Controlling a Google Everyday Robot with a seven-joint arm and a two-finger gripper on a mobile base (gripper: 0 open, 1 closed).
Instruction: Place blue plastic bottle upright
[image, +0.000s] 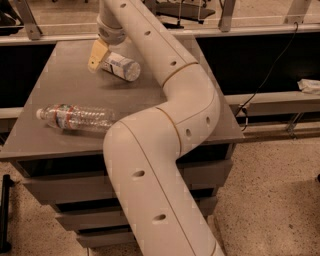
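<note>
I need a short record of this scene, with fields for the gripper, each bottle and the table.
gripper: over the table's far left part, at one end of the blue plastic bottle
blue plastic bottle: tilted, not upright
ribbed bottle: lying on its side near the front left edge, cap pointing left
table: grey top, drawers below
task state: not yet done

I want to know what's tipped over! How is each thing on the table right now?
blue plastic bottle, on its side, not upright yet, one end at the gripper.
gripper, over the table's far end, against that bottle.
long ribbed bottle, lying flat near the front edge, cap on.
</note>
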